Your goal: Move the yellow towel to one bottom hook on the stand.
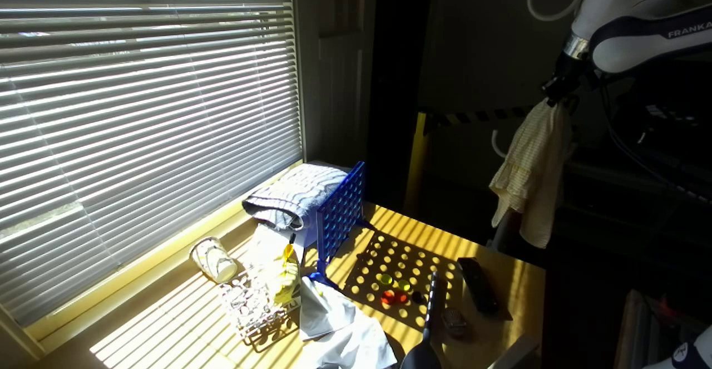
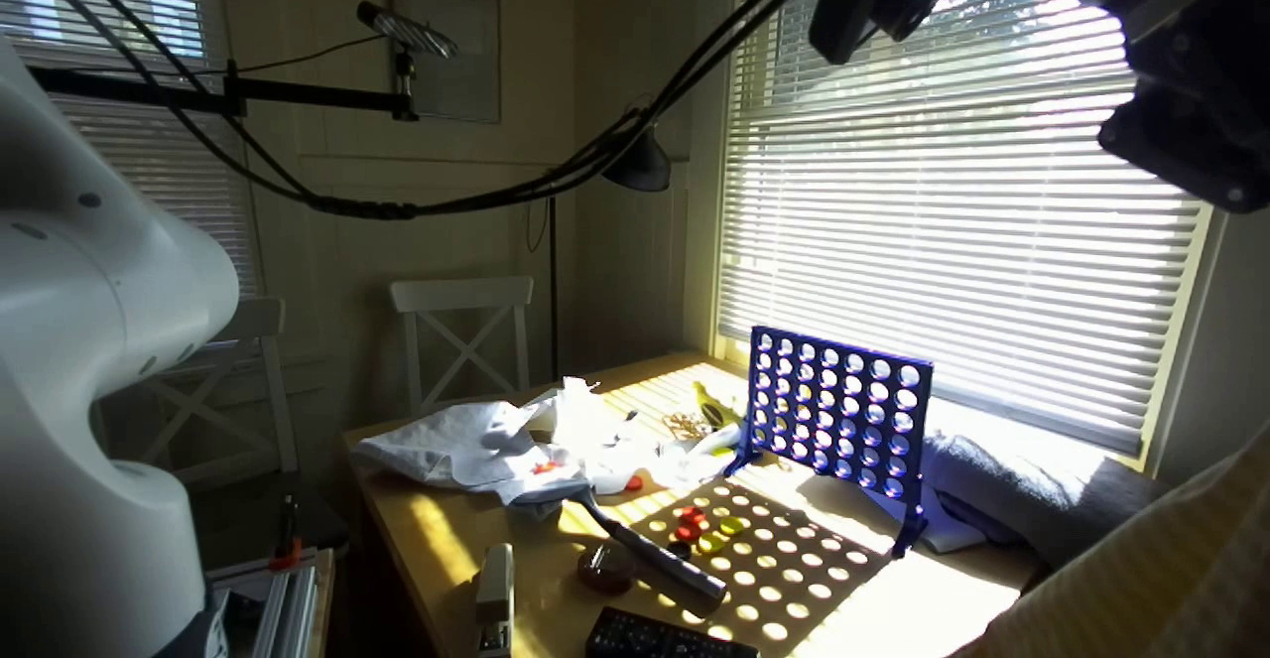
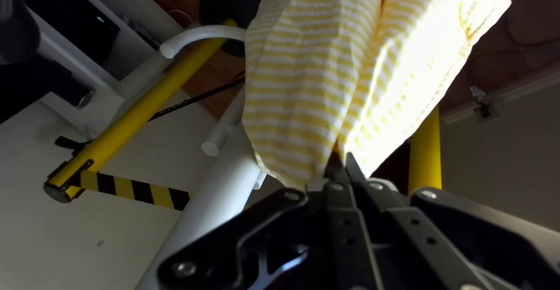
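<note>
The wooden tabletop (image 1: pixel 525 285) was sunlit in stripes. On it a blue grid frame (image 1: pixel 340 211) stood upright, and red discs (image 1: pixel 388 298) and yellow discs (image 1: pixel 404 285) lay flat within its dotted shadow (image 1: pixel 409 270). Beside the frame spread a rumpled white cloth (image 1: pixel 339 320); near that sat a wire basket (image 1: pixel 248 314), with a cup (image 1: pixel 213 260) tipped on its side close by. There were also a dark long-handled utensil (image 2: pixel 665 564), a dim round item (image 2: pixel 603 569) beside it, a black remote (image 1: pixel 477 285) and a pale stapler (image 2: pixel 495 587).
</note>
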`<state>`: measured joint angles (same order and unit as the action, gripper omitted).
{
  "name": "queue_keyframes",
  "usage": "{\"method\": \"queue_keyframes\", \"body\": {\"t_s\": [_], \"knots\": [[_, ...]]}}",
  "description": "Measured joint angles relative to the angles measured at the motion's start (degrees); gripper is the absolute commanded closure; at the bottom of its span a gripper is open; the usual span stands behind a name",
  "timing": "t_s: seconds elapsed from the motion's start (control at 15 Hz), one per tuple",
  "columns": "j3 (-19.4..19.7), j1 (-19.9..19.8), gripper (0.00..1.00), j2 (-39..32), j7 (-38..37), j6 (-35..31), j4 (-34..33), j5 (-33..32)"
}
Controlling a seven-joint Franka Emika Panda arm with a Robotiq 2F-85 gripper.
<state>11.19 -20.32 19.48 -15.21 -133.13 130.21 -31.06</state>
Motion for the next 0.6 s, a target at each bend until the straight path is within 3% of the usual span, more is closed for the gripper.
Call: {"method": "queue_keyframes", "body": {"t_s": [0.6], "knots": [[0.5,0.0,1.00,-5.9,-0.1,-3.0,0.0,0.0]]}}
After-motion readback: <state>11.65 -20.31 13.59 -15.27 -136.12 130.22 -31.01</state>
